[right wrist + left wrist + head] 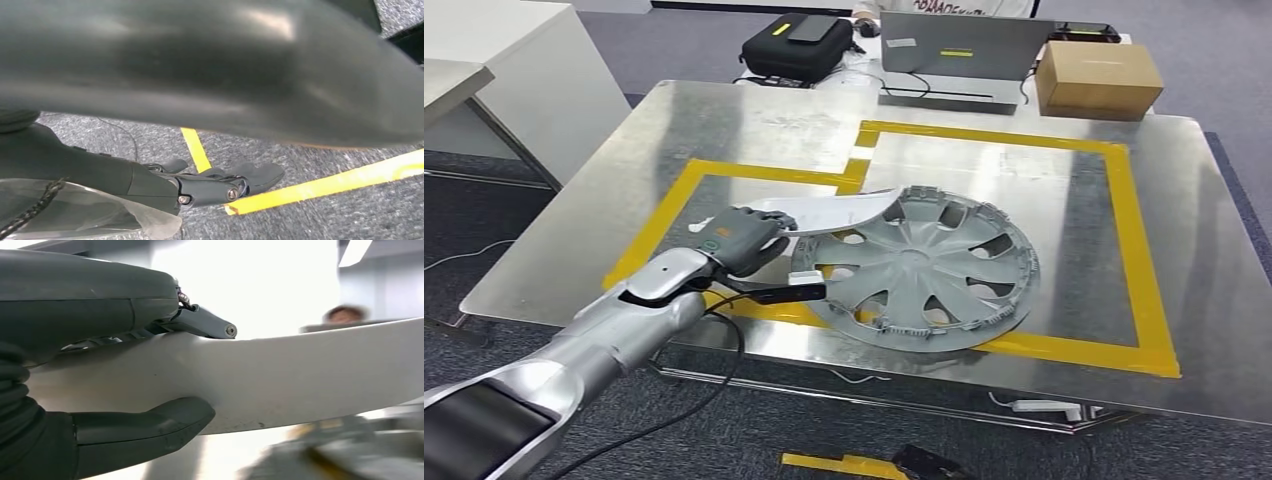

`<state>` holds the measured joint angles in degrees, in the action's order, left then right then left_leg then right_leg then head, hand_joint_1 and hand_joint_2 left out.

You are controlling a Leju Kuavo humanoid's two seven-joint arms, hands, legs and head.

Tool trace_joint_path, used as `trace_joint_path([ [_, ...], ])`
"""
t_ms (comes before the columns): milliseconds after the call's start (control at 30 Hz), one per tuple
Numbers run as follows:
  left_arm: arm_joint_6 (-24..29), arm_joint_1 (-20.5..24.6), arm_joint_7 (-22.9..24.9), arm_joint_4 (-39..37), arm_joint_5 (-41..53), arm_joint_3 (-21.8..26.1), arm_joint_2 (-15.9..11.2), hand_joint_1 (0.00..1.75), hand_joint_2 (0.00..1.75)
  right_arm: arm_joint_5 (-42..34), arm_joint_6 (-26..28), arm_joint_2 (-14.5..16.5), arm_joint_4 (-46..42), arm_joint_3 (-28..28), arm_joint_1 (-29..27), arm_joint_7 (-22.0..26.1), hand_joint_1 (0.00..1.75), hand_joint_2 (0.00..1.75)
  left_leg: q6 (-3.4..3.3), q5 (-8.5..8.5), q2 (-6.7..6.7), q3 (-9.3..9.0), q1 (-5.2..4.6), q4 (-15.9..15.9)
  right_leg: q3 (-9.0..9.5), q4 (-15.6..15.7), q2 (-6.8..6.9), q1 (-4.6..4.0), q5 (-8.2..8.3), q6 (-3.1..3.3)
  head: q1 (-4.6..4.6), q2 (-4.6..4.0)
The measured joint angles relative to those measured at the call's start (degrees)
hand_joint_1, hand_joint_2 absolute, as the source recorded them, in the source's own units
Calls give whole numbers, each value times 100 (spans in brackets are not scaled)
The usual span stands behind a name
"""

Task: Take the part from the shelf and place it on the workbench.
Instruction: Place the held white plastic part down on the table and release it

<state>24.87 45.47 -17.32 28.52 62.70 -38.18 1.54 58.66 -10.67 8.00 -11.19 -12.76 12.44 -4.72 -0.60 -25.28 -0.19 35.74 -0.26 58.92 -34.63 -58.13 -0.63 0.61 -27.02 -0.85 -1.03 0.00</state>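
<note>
A long, curved white part (844, 212) hangs just above the metal workbench (754, 130), its far end over the rim of a grey wheel cover (919, 268). My left hand (742, 238) grips the part's near end. Seen from the left wrist, the white part (300, 375) is clamped between the thumb (145, 427) and the fingers above it. My right hand (210, 185) hangs beside my body over the grey carpet, fingers stretched out and holding nothing.
Yellow tape (1139, 250) marks rectangles on the workbench; the wheel cover lies across the tape. A black bag (796, 45), a grey laptop (964, 50) and a cardboard box (1096, 78) stand along the far edge. A white table (514, 80) stands at the left.
</note>
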Motion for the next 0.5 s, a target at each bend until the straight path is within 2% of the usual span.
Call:
trace_joint_path([
  [67, 13, -36, 80, -99, -22, 152, -152, 175, 175, 1, 9, -3, -1, -1, 0, 0, 0, 0, -28, 3, -1, -21, 24, -63, -19, 0, 7, 2, -18, -52, 1, 0],
  [133, 71, -73, 143, -172, -50, 340, -282, 175, 175, 7, 21, -9, -3, -2, -10, 3, 0, 0, -71, 26, 1, -51, 61, -112, -141, -235, 16, 2, -183, -100, 15, 0],
  [233, 151, -161, 180, -266, -88, 642, -413, 175, 175, 18, 39, -22, -4, -6, -38, 9, 0, 0, -97, 24, 1, -59, 72, -115, -682, -1303, 23, 16, -631, -155, 33, 0],
  [267, 157, -199, 185, -293, -91, 720, -447, 175, 175, 20, 42, -28, -4, -10, -53, 9, 0, 0, -98, 18, 1, -62, 73, -112, -829, -1555, 26, 20, -672, -169, 33, 0],
  [300, 157, -230, 191, -319, -92, 778, -474, 175, 175, 21, 43, -33, -4, -16, -65, 9, 0, 0, -95, 10, -2, -65, 75, -108, -880, -1597, 29, 24, -604, -179, 35, 0],
  [333, 159, -253, 205, -339, -91, 824, -492, 175, 175, 23, 43, -38, -4, -22, -71, 8, 0, 0, -85, -1, -7, -70, 80, -101, -816, -1406, 32, 31, -436, -182, 35, 0],
  [400, 173, -272, 282, -363, -72, 913, -519, 175, 175, 25, 45, -46, -5, -33, -63, 11, 0, 0, -37, -36, -24, -74, 81, -73, -475, -661, 40, 41, -41, -178, 38, 0],
  [433, 188, -275, 337, -372, -59, 964, -536, 175, 175, 25, 46, -48, -7, -37, -56, 15, 0, 0, -6, -55, -30, -67, 73, -47, -313, -336, 37, 41, 62, -161, 41, 0],
  [467, 206, -281, 390, -382, -47, 1022, -562, 175, 175, 27, 47, -49, -8, -40, -55, 22, 0, 0, 28, -65, -32, -60, 63, -33, -209, -140, 31, 36, 97, -138, 41, 0],
  [500, 222, -293, 427, -394, -54, 1084, -591, 131, 175, 30, 49, -50, -8, -43, -62, 31, 0, 0, 57, -68, -33, -53, 54, -27, -163, -79, 22, 26, 68, -106, 43, 0],
])
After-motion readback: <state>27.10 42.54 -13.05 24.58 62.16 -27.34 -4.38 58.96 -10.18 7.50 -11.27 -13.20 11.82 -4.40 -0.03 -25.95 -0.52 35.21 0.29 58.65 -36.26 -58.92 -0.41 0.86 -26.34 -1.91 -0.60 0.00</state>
